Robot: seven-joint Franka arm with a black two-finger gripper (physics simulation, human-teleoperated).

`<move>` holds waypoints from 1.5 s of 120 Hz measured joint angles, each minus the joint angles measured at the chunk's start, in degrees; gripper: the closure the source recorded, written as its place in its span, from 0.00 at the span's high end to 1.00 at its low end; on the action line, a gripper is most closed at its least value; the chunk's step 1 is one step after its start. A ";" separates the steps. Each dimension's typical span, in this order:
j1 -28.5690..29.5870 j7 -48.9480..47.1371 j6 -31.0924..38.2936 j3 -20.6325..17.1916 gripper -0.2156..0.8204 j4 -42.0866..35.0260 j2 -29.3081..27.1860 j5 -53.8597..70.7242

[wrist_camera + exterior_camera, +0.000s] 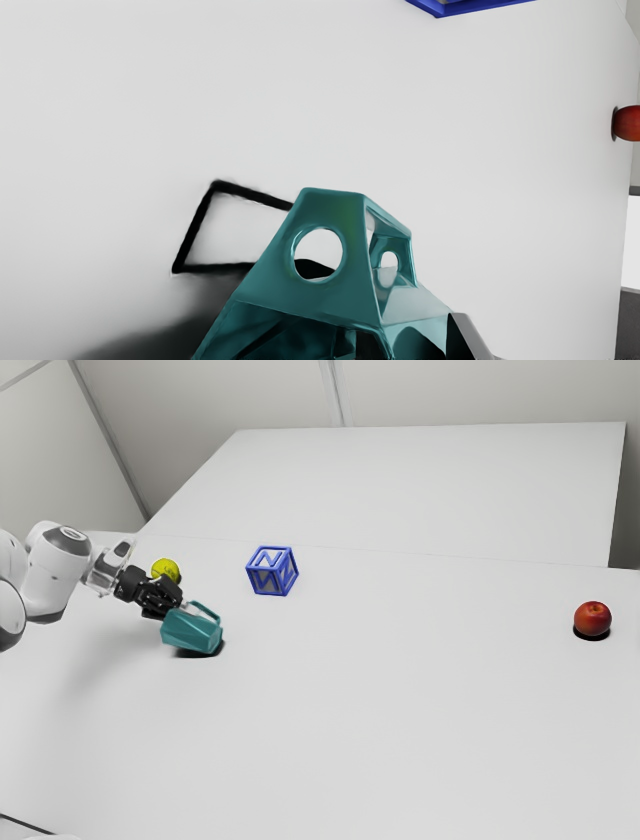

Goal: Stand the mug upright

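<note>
Leaning, teal mug [190, 632], at the gripper [174, 606]

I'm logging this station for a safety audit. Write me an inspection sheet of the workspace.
Surface: white tabletop, plain and smooth-looking.
Job's things: teal mug, tilted, not upright, handle on its upper side.
Clutter: blue letter block, red apple, yellow ball.
Gripper: claw at the mug; grip unclear.
Cables: thin dark line at the exterior view's lower left, possibly a cable.
Surroundings: pale walls behind the table.
</note>
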 joint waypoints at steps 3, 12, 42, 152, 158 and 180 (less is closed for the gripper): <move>-0.01 0.11 0.03 -0.02 0.17 0.00 -0.06 0.03; -0.07 0.42 0.17 -0.04 0.13 -0.01 -0.22 0.15; -0.20 1.28 0.31 -0.13 0.06 -2.62 -3.80 0.44; -17.76 -10.33 0.38 -0.52 0.03 -17.10 -31.19 28.35; -18.93 -11.91 0.94 -0.50 0.03 -18.27 -31.69 29.35; -22.82 -17.96 4.05 -0.71 0.03 -22.70 -34.86 33.62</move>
